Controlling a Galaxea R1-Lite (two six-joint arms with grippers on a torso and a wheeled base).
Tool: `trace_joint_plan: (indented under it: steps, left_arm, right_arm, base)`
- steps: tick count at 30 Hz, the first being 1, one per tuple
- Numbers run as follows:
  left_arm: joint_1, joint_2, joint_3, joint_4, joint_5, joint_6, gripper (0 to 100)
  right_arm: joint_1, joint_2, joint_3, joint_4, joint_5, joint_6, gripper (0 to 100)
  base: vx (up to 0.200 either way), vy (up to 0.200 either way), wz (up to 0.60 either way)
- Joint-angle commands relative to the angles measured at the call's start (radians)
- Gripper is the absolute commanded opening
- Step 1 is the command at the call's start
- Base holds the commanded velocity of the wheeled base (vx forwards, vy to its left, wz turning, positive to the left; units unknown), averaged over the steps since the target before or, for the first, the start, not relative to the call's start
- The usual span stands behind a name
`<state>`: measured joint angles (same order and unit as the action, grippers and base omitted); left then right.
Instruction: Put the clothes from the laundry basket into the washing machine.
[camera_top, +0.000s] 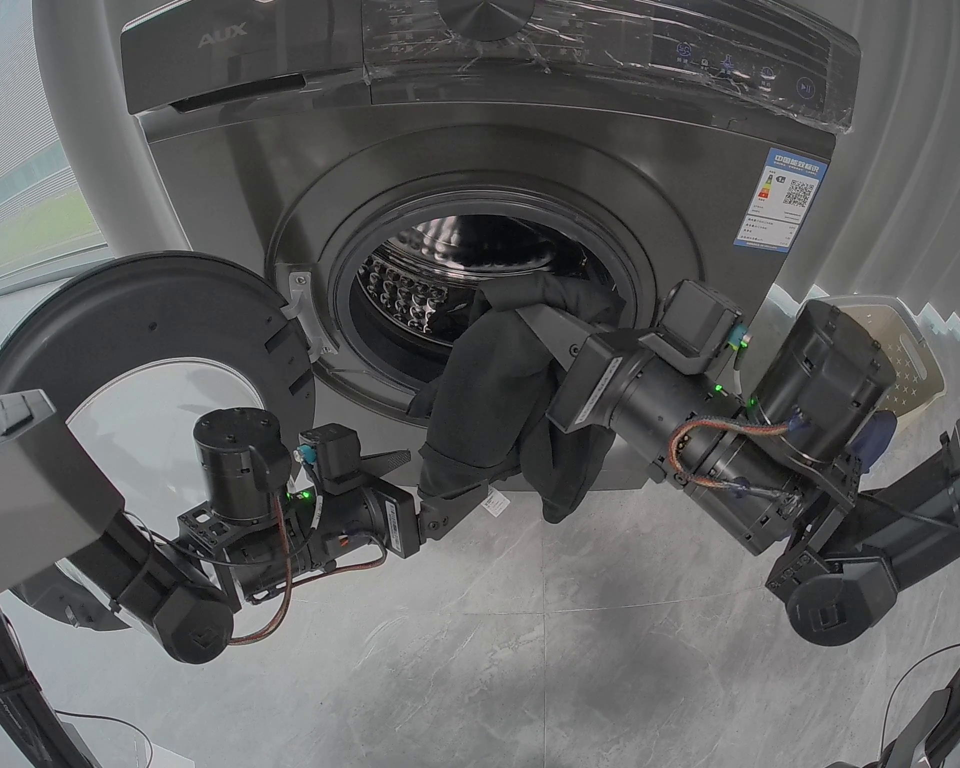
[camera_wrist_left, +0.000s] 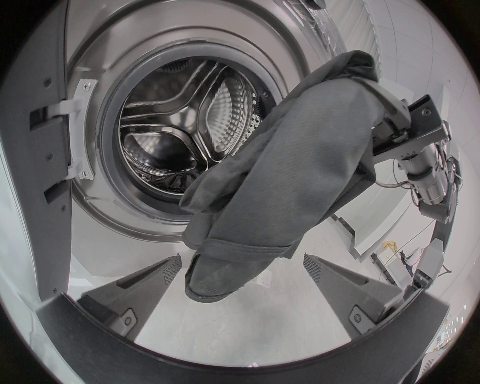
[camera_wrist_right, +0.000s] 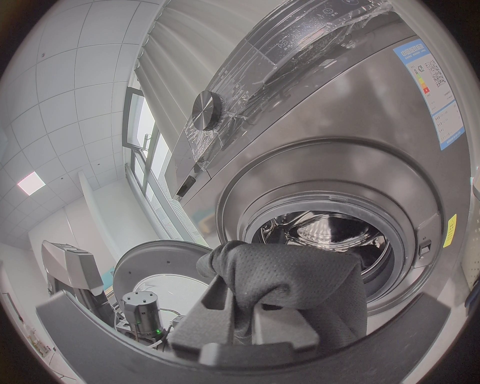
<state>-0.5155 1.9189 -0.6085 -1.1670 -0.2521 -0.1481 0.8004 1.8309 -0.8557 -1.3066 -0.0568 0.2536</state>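
Hanging from the right end effector (camera_top: 532, 330), whose fingers are clamped on its upper fold, a dark grey knit garment (camera_top: 490, 400) drapes in soft folds in front of the lower rim of the washing machine (camera_top: 230, 190) opening. Its top is held up in front of the mouth and its thick hemmed end dangles outside, above the floor (camera_top: 500, 650) of pale marbled tile. The machine is a front loader in brushed grey metal. Its round porthole is ringed by a dark rubber gasket, and clear plastic film covers the control panel around a round knob (camera_wrist_right: 206, 110). Inside, the drum (camera_top: 420, 290) is shiny perforated steel with raised ribs. A small dark piece of cloth (camera_wrist_left: 167, 182) lies at its bottom. The circular door (camera_top: 150, 330), dark-framed with a glass centre, stands swung open to the left. The left end effector (camera_top: 445, 478) sits low and near, below the opening, with its ridged wedge-shaped fingers (camera_wrist_left: 145, 285) spread apart. The garment's hem hangs between them, and contact cannot be judged. At the far right stands a white plastic laundry basket (camera_top: 905, 350) with a perforated wall, its contents hidden.
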Motion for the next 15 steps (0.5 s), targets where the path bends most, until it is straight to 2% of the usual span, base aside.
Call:
trace_joint_plan:
  steps: [1,7,15]
  left_arm:
    - [0.017,0.055,-0.013,-0.011,-0.003,-0.004,100]
    - [0.035,0.077,-0.016,-0.059,-0.009,-0.002,100]
    - [0.029,0.109,-0.045,-0.069,-0.026,-0.002,100]
  right_arm:
    - [0.000,-0.002,0.000,0.000,0.000,-0.001,0]
    - [0.002,-0.002,0.001,0.000,-0.001,-0.001,0]
    - [0.002,-0.001,0.006,0.000,-0.001,-0.001,0]
  base:
    - [0.000,0.000,0.00]
    - [0.000,0.000,0.00]
    - [0.000,0.000,0.00]
